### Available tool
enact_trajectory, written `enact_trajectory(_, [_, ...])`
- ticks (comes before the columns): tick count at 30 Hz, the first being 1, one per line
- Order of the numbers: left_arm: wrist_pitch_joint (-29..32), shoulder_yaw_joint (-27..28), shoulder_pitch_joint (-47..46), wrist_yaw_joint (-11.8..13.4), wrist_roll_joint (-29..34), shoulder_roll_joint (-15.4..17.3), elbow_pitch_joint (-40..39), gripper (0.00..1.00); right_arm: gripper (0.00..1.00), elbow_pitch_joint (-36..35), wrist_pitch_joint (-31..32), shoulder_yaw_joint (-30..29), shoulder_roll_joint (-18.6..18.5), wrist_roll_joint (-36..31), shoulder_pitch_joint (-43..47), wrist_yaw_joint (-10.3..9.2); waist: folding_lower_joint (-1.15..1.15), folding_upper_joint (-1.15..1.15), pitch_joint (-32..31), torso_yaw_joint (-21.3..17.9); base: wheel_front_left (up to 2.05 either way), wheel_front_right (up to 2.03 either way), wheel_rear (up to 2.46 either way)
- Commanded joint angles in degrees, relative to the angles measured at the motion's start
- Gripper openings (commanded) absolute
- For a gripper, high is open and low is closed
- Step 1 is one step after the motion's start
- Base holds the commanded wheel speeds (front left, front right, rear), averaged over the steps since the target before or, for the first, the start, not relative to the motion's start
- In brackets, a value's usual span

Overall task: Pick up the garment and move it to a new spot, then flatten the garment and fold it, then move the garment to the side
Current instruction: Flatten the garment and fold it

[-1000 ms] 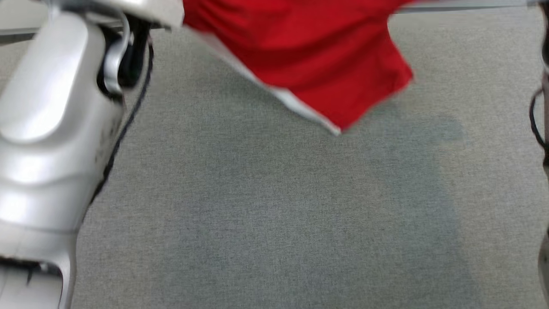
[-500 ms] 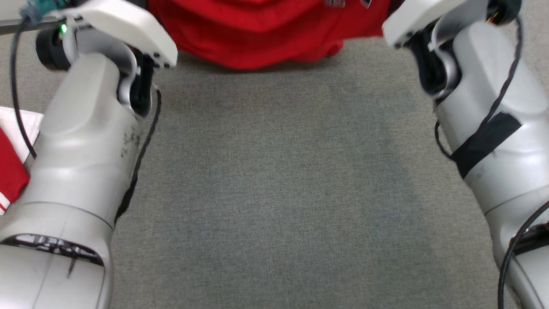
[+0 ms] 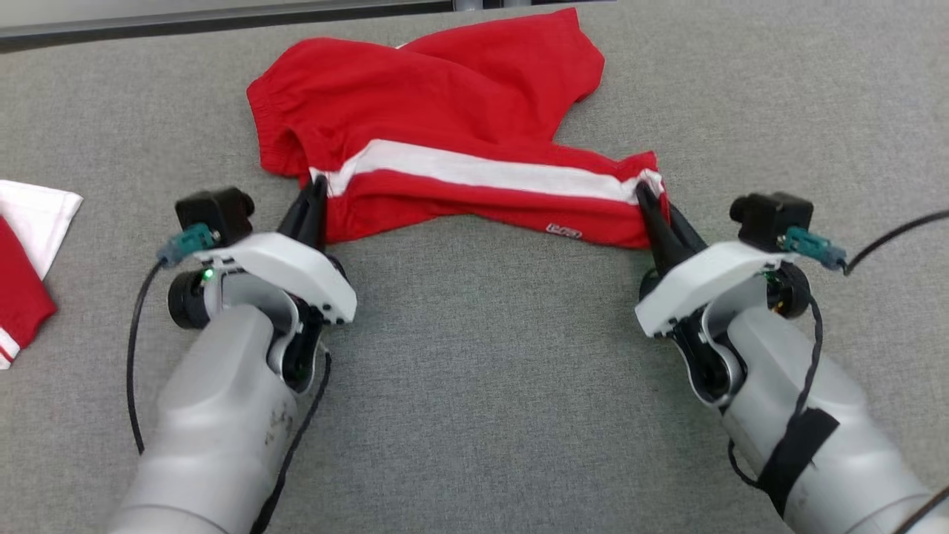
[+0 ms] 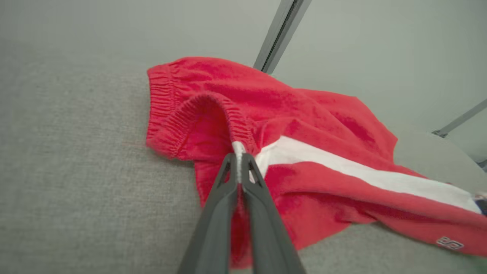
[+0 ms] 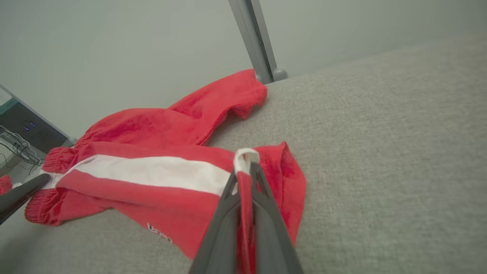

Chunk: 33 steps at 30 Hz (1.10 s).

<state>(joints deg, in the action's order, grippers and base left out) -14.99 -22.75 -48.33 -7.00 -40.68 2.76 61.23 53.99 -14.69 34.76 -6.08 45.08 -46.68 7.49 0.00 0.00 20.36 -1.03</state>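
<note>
- A second ago the shorts (image 3: 445,111) hung in the air, blurred, at the top of my head view. Now they lie on the table (image 3: 482,386), so the carry looks over.
- The head camera has also swung in that second. I go by the cloth changing from draped to lying, not by its place in the picture.
- The left gripper (image 3: 315,194) is clamped on the waistband (image 4: 167,110) right where the white stripe (image 3: 482,169) begins. The left wrist view shows both fingers pressed together with cloth between them.
- The right gripper (image 3: 645,200) is clamped on the hem at the other end of that stripe. A small white loop of cloth sticks up above its tips in the right wrist view.
- The near edge bows away from me between the two grippers, so I judge there is some slack along the stripe.
- The rest is not flat. The far leg is folded back and slanted toward the rail (image 3: 222,16), and the waistband is bunched and humped by the left gripper.
- As I read it, the move to a new spot is done and the flattening has barely begun. The fold and the shift to the side are still to come.
- If I let go now, the far leg will stay crumpled. I would keep both grips and draw the cloth toward me, or lift and lay it again.
- Another red and white cloth (image 3: 22,259) lies at the left edge, well apart from the shorts. I want to keep the left arm off it.
</note>
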Motion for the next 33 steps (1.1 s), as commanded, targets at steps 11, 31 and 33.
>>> enact_trajectory(11, [-0.1,4.3,27.4,2.0,10.5,2.7,-23.9,0.0,0.0,-21.2,-0.5,-8.0,-6.0,-5.9,23.5,0.0,0.0,0.0,-7.0,-0.4,0.0,0.0,0.0])
enact_trajectory(31, [15.5,4.3,60.9,12.9,9.2,12.4,-67.3,0.0,0.0,-53.2,17.8,-27.0,-0.6,-20.0,60.7,-0.02,0.0,0.0,-14.7,1.6,0.0,0.0,0.0])
enact_trajectory(33, [16.3,4.3,61.9,13.4,8.9,12.6,-68.6,0.0,0.0,-55.8,19.5,-28.0,0.4,-20.8,62.2,-0.02,0.0,0.0,-15.0,1.6,0.0,0.0,0.0])
